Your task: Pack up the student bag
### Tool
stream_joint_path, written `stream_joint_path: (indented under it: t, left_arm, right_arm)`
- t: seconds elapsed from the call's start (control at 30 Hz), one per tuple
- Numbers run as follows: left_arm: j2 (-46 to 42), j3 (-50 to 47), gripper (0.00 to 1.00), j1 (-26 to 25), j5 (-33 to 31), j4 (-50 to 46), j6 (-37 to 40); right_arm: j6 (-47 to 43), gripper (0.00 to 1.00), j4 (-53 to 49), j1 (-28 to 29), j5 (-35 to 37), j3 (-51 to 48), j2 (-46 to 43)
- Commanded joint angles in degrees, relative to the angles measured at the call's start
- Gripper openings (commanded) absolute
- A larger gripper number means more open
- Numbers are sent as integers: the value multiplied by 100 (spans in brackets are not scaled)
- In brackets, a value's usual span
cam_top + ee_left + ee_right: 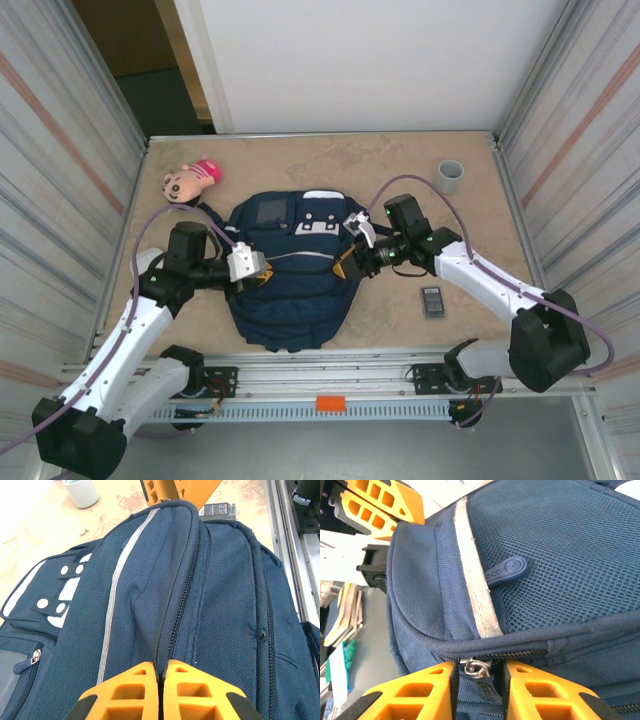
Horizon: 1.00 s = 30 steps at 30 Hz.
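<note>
The left pincer (262,268) is closed tight, its orange tips pressed together on a ridge of the backpack (290,300). Seen from its wrist, the cloth rises into the tips and the zip (175,620) runs straight ahead from them, so I judge it is pinching the bag beside that seam. That arm reaches in low from the left, its forearm nearly level and its fingers pointing right across the bag.

The backpack lies flat between the two pincers, directly ahead of each. Its long axis runs from the arm bases toward the far edge, with the white-patched top farthest away.

The right pincer (347,262) faces the left one from the bag's other flank, on a forearm bent inward and held low. Its jaws stand a little apart with the zip pull (487,690) and its metal ring between them (a loose-looking fit). Whether the pads actually press the pull, I cannot tell.

The right arm is plainly the nearer one to that pull. From here the zip runs off sideways along the seam, so the coming move likely means clamping the pull and dragging it along that line while the left side anchors the cloth.
</note>
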Motion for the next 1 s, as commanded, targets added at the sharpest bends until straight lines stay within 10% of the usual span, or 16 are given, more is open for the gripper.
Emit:
stream_joint_path:
  t: [0.0, 0.7, 0.97]
  left_arm:
    - [-134, 55, 0, 28, 345, 470, -45]
    - [-160, 53, 0, 25, 376, 478, -87]
    - [-150, 51, 0, 23, 402, 518, -121]
  right_arm:
    - [175, 25, -306, 46, -128, 60, -348]
    - [503, 42, -120, 230, 1047, -306, -454]
    - [471, 29, -28, 281, 820, -435, -488]
